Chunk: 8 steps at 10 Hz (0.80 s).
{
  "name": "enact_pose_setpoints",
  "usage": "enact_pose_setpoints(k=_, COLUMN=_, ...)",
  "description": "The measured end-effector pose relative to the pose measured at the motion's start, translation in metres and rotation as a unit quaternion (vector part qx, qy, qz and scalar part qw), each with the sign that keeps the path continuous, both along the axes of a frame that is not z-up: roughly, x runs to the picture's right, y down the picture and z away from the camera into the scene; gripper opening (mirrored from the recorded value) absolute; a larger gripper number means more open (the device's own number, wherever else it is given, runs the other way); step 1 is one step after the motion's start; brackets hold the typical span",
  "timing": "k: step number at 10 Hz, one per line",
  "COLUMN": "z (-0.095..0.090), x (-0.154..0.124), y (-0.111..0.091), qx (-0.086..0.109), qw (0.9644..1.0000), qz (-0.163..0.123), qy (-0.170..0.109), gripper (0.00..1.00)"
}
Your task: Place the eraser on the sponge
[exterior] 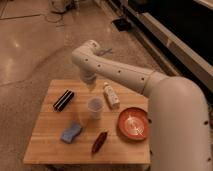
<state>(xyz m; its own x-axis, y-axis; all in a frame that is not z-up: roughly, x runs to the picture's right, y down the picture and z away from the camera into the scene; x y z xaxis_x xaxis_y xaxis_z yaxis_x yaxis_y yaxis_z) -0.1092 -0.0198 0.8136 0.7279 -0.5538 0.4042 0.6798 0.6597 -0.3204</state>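
The eraser, a black block with pale stripes, lies on the left part of the wooden table. The light blue sponge rests nearer the front, below and right of the eraser. My gripper hangs above the table's back middle, right of the eraser and above the cup. Nothing shows between it and the table.
A translucent white cup stands mid-table. A small white bottle lies behind it on the right. An orange bowl sits at the right, and a dark red pepper-shaped thing lies near the front edge.
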Motion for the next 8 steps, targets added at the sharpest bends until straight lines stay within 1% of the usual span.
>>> enact_pose_setpoints(k=3, z=0.033, x=-0.033, y=-0.009, qx=-0.018, qw=0.9991, qz=-0.036, qy=-0.016, gripper=0.8)
enact_pose_setpoints(k=4, z=0.045, x=-0.047, y=-0.012, qx=-0.024, qw=0.9981, qz=-0.052, qy=-0.022, gripper=0.8)
enact_pose_setpoints(k=6, z=0.059, x=-0.069, y=-0.013, qx=-0.036, qw=0.996, qz=-0.077, qy=-0.029, gripper=0.8)
enact_pose_setpoints(k=8, z=0.073, x=-0.092, y=-0.008, qx=-0.05, qw=0.9927, qz=-0.103, qy=-0.037, gripper=0.8)
